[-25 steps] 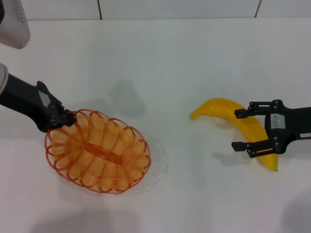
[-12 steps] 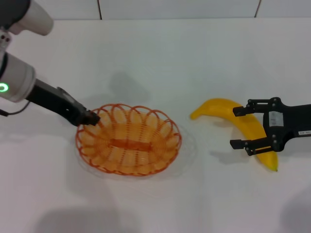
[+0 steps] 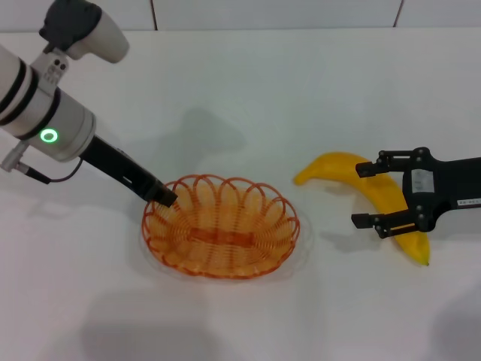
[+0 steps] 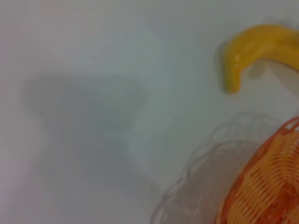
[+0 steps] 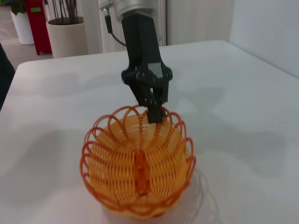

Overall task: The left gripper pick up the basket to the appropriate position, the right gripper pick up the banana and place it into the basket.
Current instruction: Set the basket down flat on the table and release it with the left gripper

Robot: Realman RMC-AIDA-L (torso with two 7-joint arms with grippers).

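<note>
The orange wire basket point(image 3: 222, 228) is in the middle of the white table point(image 3: 240, 83) in the head view. My left gripper point(image 3: 164, 196) is shut on the basket's left rim and holds it; the right wrist view shows this grip point(image 5: 156, 113) on the basket point(image 5: 138, 163). The yellow banana point(image 3: 376, 197) lies to the right of the basket. My right gripper point(image 3: 372, 195) is open, with both fingers above the banana. The left wrist view shows the banana's tip point(image 4: 254, 49) and part of the basket point(image 4: 266, 182).
The white table's far edge meets a tiled wall point(image 3: 278, 13). In the right wrist view, plant pots point(image 5: 63, 35) and a red object point(image 5: 35, 23) stand beyond the table's far side.
My left gripper has carried the basket to the right, from the table's left toward the middle, nearer the banana. My right gripper has stayed open above the banana.
</note>
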